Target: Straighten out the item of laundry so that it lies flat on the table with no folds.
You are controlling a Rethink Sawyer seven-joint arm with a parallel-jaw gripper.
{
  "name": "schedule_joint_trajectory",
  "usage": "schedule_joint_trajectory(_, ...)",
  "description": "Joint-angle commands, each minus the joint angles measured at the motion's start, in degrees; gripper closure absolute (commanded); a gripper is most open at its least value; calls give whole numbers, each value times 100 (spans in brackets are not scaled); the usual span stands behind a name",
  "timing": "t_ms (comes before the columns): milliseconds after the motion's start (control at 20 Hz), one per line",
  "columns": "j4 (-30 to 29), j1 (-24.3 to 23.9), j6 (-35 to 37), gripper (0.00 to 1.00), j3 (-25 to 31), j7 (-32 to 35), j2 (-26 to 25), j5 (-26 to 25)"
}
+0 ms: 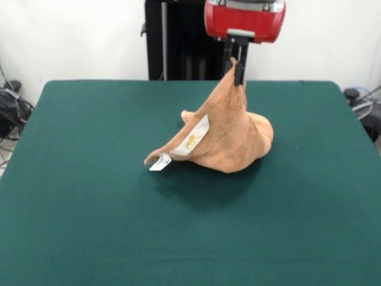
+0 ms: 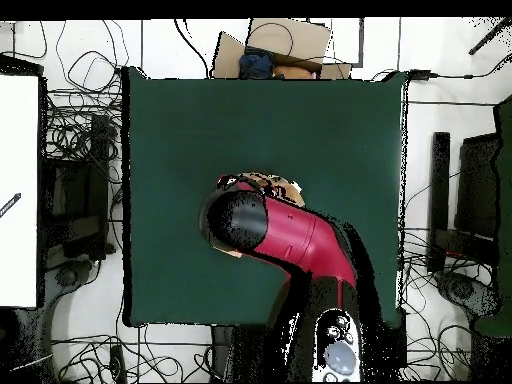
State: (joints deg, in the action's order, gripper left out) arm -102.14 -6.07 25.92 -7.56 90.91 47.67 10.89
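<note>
From the front camera I see the gripper (image 1: 237, 70) pinching one corner of the orange-tan towel (image 1: 229, 140) and holding it up above the green table (image 1: 89, 196), its black fingers (image 1: 239, 74) closed tight on the cloth. The towel hangs from that pinch like a tent: its peak sits directly under the red arm head (image 1: 244, 19), while its lower part rests bunched on the tabletop, nearer the far edge than the near one and slightly right of centre. A pale band (image 1: 195, 138) runs down its left slope to a trailing corner, where a white tag (image 1: 159, 162) hangs just above the felt.

From the overhead camera I see the arm (image 2: 285, 235) reaching in from the table's bottom edge and covering most of the towel; only an orange fringe (image 2: 270, 186) shows past the arm's rounded black end, near the tabletop's middle. The gripper itself is hidden there
</note>
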Motion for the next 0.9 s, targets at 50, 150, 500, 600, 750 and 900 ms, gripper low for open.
schedule_joint_trajectory(50,-498,119,599,100,-52,753,232,-299)
schedule_joint_trajectory(150,-485,149,646,100,-65,773,256,-296)
schedule_joint_trajectory(500,-585,75,663,100,-8,661,394,-314)
schedule_joint_trajectory(600,-618,36,702,100,15,601,452,-317)
schedule_joint_trajectory(750,-621,-8,797,100,28,532,519,-323)
schedule_joint_trajectory(900,-636,-25,888,100,35,493,590,-327)
